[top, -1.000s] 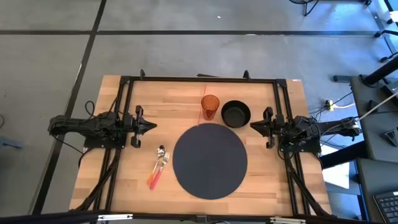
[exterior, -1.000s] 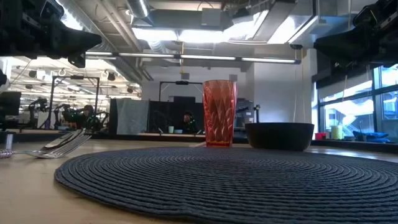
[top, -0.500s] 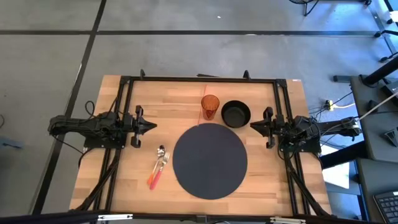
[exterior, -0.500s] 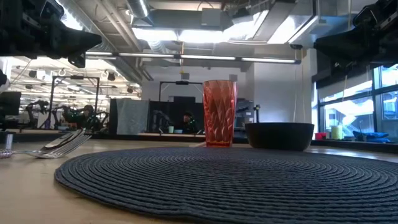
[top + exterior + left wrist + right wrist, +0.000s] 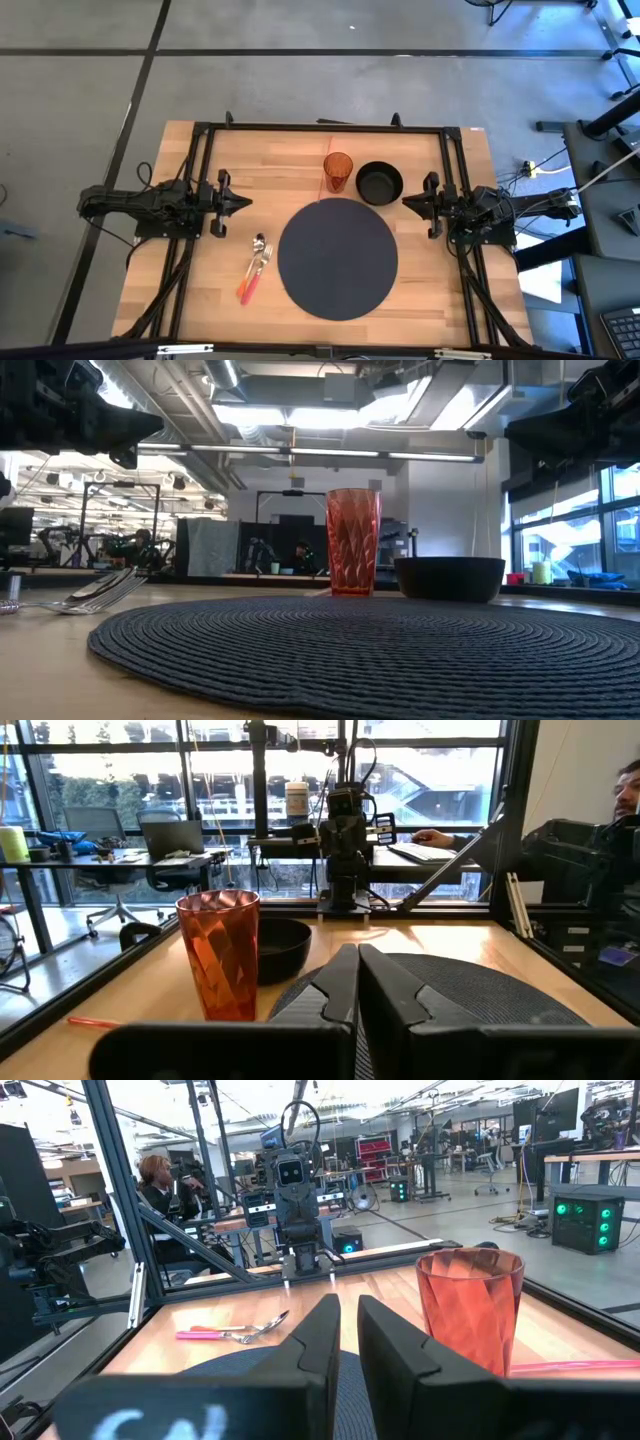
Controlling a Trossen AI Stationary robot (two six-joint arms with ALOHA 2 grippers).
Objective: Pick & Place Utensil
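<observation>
Utensils lie on the table left of the round mat, well apart from both empty grippers: left gripper clenched, right gripper nearly closed.

Pale wooden bench with planked grain, satin finish. Round dark placemat, woven in ribbed concentric cords, matt and rough. Translucent orange-red tumbler, faceted, glossy plastic or glass. Black bowl, smooth and dull. Shiny metal spoon and fork, orange and pink plastic handles.
</observation>
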